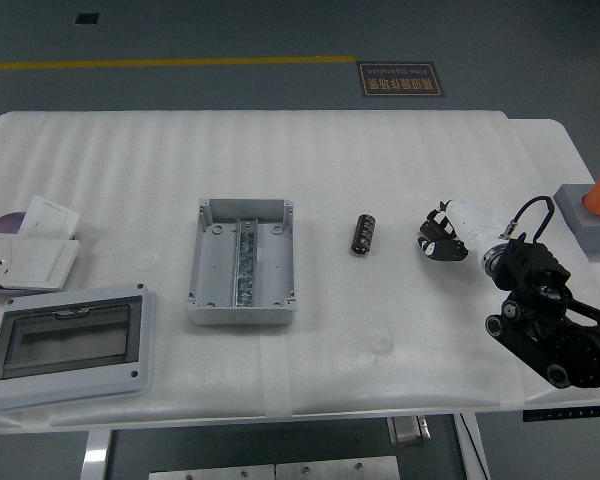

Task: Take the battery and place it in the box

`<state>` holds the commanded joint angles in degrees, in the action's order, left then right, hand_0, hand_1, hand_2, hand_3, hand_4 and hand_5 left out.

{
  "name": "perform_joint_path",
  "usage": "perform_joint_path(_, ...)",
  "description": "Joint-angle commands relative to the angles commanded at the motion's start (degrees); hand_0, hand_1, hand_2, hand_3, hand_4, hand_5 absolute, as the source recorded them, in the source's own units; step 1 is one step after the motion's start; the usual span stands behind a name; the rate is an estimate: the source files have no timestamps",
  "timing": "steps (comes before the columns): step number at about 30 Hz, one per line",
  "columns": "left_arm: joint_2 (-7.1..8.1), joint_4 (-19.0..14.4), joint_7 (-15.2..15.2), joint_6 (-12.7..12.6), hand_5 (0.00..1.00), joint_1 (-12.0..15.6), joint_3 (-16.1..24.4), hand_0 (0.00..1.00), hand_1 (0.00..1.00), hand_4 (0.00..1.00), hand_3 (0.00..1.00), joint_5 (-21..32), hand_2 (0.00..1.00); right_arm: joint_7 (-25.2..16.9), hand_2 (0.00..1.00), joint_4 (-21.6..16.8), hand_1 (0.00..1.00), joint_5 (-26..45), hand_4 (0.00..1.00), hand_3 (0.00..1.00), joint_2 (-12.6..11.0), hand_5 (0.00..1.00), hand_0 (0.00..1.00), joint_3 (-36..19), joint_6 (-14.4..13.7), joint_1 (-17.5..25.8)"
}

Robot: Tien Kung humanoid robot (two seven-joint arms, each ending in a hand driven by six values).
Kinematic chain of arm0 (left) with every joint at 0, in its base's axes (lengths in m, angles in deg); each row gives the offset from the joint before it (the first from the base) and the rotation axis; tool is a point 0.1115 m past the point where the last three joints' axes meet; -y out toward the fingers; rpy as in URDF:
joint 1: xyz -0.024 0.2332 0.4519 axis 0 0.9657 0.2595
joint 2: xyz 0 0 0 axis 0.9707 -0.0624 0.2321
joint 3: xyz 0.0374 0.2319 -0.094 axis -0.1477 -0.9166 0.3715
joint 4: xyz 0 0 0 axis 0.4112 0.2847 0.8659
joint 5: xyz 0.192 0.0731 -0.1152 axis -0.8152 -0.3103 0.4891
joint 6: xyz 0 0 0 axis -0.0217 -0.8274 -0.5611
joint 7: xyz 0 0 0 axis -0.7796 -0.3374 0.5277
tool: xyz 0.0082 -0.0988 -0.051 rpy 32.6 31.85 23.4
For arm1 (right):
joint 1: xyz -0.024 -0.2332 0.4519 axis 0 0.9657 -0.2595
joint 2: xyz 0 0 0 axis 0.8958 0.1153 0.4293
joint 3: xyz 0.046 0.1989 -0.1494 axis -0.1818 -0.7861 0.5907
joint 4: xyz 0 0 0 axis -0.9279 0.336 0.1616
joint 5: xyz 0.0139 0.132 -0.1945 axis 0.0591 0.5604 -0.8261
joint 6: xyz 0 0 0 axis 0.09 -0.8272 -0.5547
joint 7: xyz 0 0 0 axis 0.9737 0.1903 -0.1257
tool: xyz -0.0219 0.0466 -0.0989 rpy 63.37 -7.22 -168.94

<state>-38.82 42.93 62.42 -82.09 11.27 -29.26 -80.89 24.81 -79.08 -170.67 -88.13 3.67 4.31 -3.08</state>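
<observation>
From my feed I see a white counter point(380, 150) covered in a soft, faintly ribbed foam sheet, its corners rounded and its near edge running along the bottom. Behind it lies a dull grey-blue floor point(230, 25) with a yellow line point(170, 64) painted across it. A dark floor sign point(400, 79) with orange lettering (too small for me to read) sits just past the counter's far edge, and a small dark square point(86, 18) marks the floor at upper left. Light is even and soft.

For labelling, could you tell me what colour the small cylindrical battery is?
The small cylindrical battery is black with pale markings, seen in the head view.
</observation>
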Motion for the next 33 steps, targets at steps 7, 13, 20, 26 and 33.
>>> perform_joint_path(7, 0.03, 0.04, 0.23, 0.0, 0.36, -0.05, -0.16, 0.66, 0.67, 0.616, 0.569, 0.2, 0.594, -0.35, 0.477, 0.15, 0.459, 0.19, 0.494, 0.686, -0.15, 0.26, 0.291, 0.64, -0.3, -0.07)
perform_joint_path(13, 0.06, 0.11, 0.68, -0.05, 0.365, -0.12, -0.37, 0.66, 0.67, 0.613, 0.57, 0.46, 0.593, -0.49, 0.457, 0.15, 0.451, -0.18, 0.489, 0.685, -0.23, 0.256, 0.287, 1.25, -0.12, 0.05)
perform_joint_path(20, 0.03, 0.17, 0.96, -0.19, 0.362, -0.13, -0.19, 0.66, 0.67, 0.608, 0.572, 0.3, 0.593, -0.56, 0.463, -0.31, 0.452, -0.54, 0.455, 0.688, -0.3, 0.232, 0.287, 1.46, 0.06, 0.24)
perform_joint_path(26, 0.09, 0.2, 1.11, -0.32, 0.382, -0.14, 0.04, 0.659, 0.669, 0.602, 0.578, 0.13, 0.597, -0.67, 0.44, -1.88, 0.469, -0.62, 0.31, 0.629, -0.55, 0.002, 0.29, 1.32, -0.15, 0.58)
perform_joint_path(33, 0.01, 0.24, 1.17, -0.35, 0.411, -0.16, 0.23, 0.659, 0.665, 0.59, 0.582, -0.03, 0.6, -0.45, 0.397, -8.07, 0.468, -0.53, 0.233, 0.479, -0.88, 0.002, 0.285, 0.68, -0.69, 1.05)
